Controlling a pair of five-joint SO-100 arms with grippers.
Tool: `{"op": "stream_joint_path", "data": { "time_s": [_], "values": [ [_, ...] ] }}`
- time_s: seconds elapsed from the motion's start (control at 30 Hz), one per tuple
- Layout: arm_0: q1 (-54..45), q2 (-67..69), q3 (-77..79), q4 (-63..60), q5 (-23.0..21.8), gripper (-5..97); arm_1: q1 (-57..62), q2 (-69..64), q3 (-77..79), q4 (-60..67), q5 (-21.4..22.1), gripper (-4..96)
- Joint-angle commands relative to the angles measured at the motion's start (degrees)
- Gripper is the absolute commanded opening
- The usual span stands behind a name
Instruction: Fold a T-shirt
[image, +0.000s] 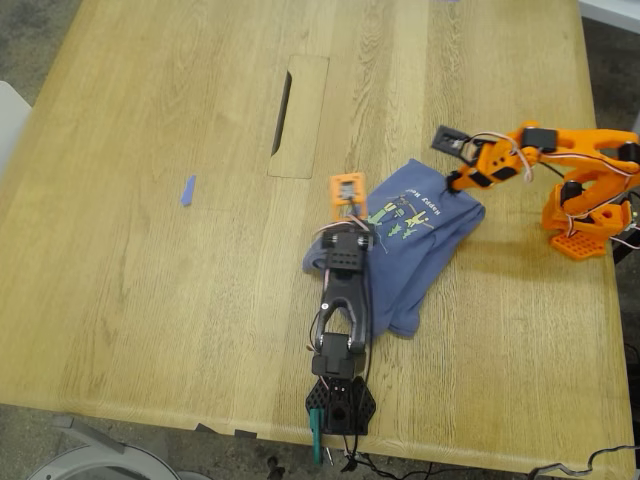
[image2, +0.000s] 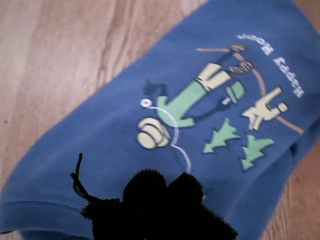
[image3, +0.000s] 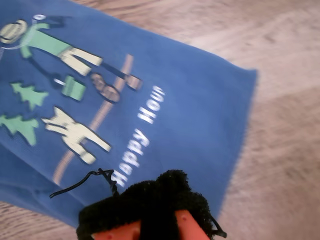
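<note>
**A:** Where is the T-shirt sitting right now?

**B:** It is lying on the wooden table as a narrow, already doubled-over bundle, just beside the cable slot's lid panel, toward the exterior view's right. The chest print is facing up.

**A:** And the grippers?

**B:** My first gripper is hovering over the edge of the shirt nearest the slot, the print just ahead of it. My second gripper is hanging over the far corner of the shirt, past the lettering. In both wrist views the padded tips are crowding together into one dark mass, so I cannot tell whether either pair of fingers is apart or closed, or whether any cloth is caught between them.

**A:** So what is the step calling for?

**B:** I am judging it to be a late fold or a tidy-up. The care lies in pinching through every layer at the edge, not just the top one, and lifting both ends evenly so the bundle is not skewing. The cotton looks soft and is likely to sag in the middle, so keeping it low over the table should help.
</note>
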Motion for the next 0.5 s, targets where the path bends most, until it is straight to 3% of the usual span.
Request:
{"op": "stream_joint_path", "data": {
  "time_s": [0.0,0.2,0.47],
  "values": [
    [4.48,4.66,-3.25,0.18,-1.05,0,-2.64,-6.15,-7.47,-2.72,-0.44,0.1],
    [3.96,2.9,5.1,-7.03,-1.67,0,-5.36,-15.64,-9.49,-9.67,0.0,0.1],
    [-2.02,-3.6,10.11,-16.61,-2.11,0,-6.15,-13.97,4.22,-18.46,0.97,0.1]
  ]
}}
